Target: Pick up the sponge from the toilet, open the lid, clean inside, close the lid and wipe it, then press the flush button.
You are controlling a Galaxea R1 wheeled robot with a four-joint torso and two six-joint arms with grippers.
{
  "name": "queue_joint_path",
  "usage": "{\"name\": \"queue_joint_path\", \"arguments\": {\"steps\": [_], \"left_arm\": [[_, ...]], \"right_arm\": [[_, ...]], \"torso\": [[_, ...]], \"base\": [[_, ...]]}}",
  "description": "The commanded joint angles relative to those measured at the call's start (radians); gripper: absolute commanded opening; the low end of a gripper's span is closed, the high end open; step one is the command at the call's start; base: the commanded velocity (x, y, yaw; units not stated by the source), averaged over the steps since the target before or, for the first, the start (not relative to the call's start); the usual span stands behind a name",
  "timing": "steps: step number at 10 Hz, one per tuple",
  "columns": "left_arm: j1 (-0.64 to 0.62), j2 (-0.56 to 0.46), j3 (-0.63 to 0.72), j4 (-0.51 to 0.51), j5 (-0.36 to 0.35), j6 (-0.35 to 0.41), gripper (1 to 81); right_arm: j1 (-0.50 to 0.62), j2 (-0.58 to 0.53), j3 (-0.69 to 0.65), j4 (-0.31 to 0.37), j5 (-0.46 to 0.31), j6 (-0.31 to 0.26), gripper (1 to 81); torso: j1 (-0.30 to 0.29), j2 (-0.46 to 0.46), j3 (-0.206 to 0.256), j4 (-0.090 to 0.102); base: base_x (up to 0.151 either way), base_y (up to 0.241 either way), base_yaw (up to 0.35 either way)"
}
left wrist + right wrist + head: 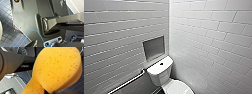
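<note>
— State of the right fingers [51,92]?
— Closed on the sponge [56,70], by the look of it. Pinched near the narrow waist, with only a dark sliver of one finger seen under the foam. Hard to say how tightly.
— And where is the sponge?
— Held up in the air close before the right wrist, broad rounded end foremost, above the dark blue floor tiles [76,85].
— Pose of the right arm?
— Hard to judge. Wrist turned so that the floor and a strip of white wall tile lie behind the foam.
— Left side?
— Wrist above the blue floor too, with a blue cable [28,35] looping across the robot's dark plate.
— And the toilet [160,73]?
— Tucked into the corner of the two white tiled walls, with the lid [179,88] down over the bowl and the flush button [161,64] in the middle of the tank top. Grey recess [154,47] in the wall just above the tank. Grab rail [129,83] running along that wall, beside the tank.
</note>
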Motion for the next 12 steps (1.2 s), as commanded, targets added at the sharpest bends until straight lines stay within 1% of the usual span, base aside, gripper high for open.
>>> {"name": "queue_joint_path", "arguments": {"steps": [1, 7, 12], "left_arm": [[-0.032, -0.013, 0.013, -0.007, 0.067, 0.004, 81.1], [-0.033, -0.008, 0.014, -0.007, 0.067, 0.004, 81.1], [-0.032, -0.006, 0.014, -0.007, 0.067, 0.004, 81.1]], "right_arm": [[0.021, -0.018, 0.015, -0.015, -0.063, -0.005, 1.0], [0.018, -0.017, -0.002, -0.004, -0.063, -0.003, 1.0], [0.013, -0.015, -0.002, -0.015, -0.063, -0.005, 1.0]], "torso": [[0.000, 0.000, 0.000, 0.000], [0.000, 0.000, 0.000, 0.000], [0.000, 0.000, 0.000, 0.000]], "base": [[0.091, 0.000, 0.000], [0.091, 0.000, 0.000], [0.091, 0.000, 0.000]]}}
